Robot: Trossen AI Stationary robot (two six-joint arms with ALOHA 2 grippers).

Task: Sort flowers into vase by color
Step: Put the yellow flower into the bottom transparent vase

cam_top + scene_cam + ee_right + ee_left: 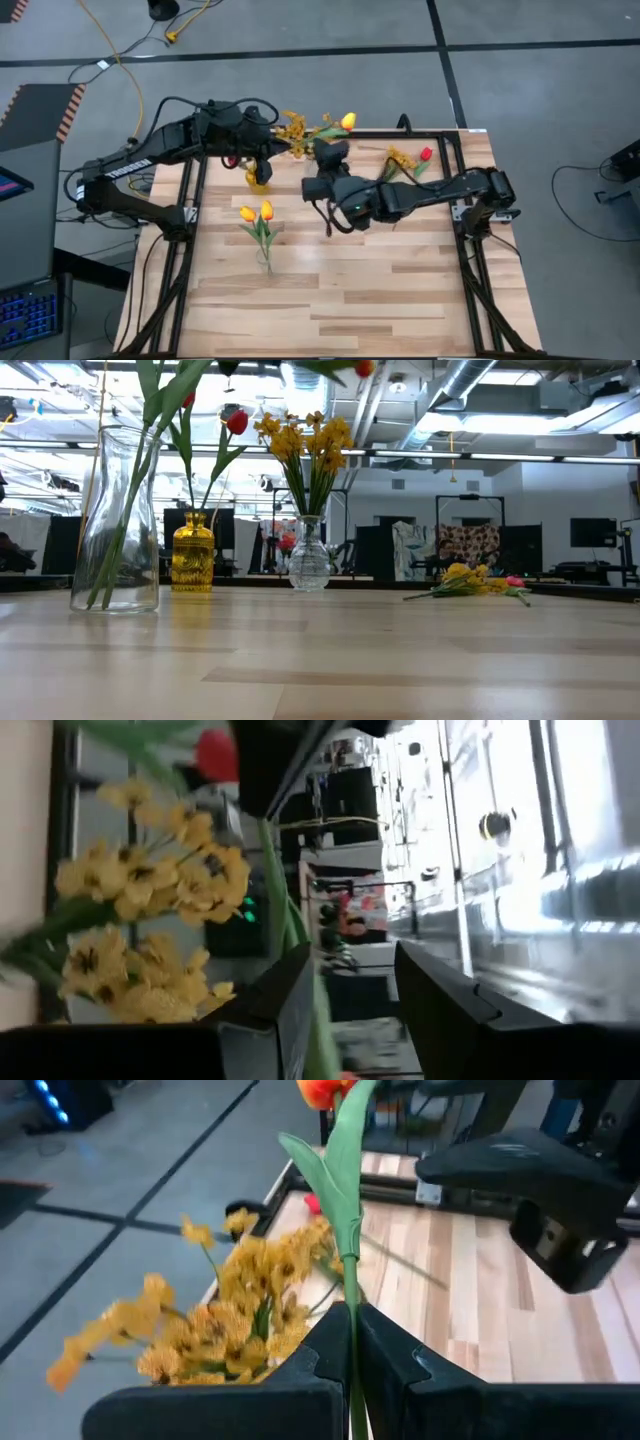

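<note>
Orange tulip (322,1090) clamped by its stem in left tool (352,1355).

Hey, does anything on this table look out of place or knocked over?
Nothing is knocked over: the three vases stand upright. The only stray items are loose flowers lying flat on the table, unsorted. The left end effector grips a tulip stem above the yellow sprays.
</note>
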